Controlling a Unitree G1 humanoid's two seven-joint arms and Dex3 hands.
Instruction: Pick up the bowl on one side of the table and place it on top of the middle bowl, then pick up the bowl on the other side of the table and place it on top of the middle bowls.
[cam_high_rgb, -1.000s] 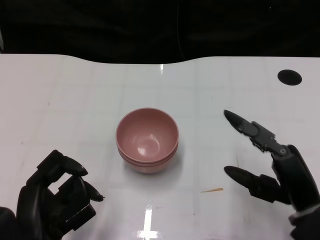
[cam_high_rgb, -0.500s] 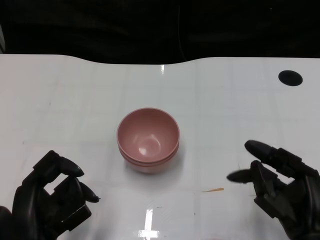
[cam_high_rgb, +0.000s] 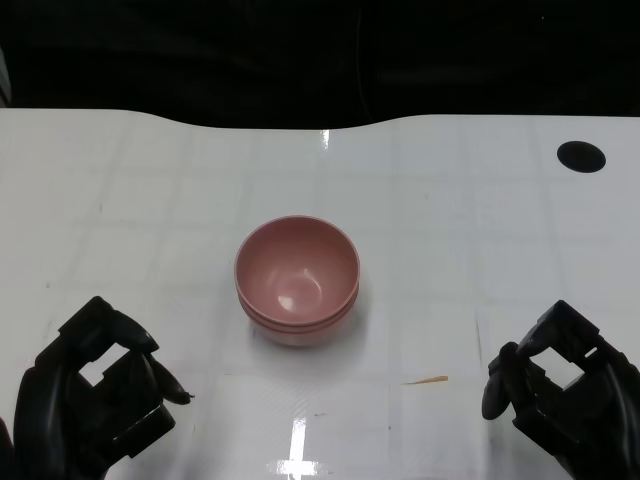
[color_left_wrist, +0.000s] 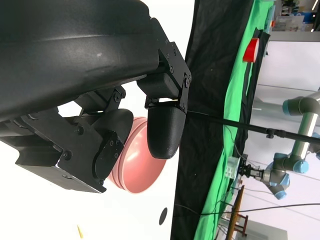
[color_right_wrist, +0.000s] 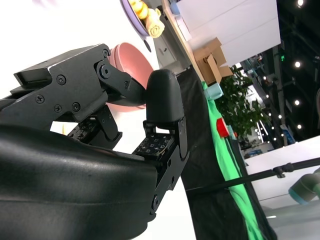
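Pink bowls sit nested mid-table, stack looks finished; left hand at 8 o'clock, right hand at 4 o'clock, both well apart from stack, fingers curled in, holding nothing, left hand nearer the stack

Left hand, right hand: both low, fingers curled, empty.

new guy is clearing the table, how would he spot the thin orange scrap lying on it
On the white table, find the stack of pink bowls in the middle. The orange scrap lies flat nearer the robot, between the stack and the right robot hand. It is a thin sliver, the only orange thing there.
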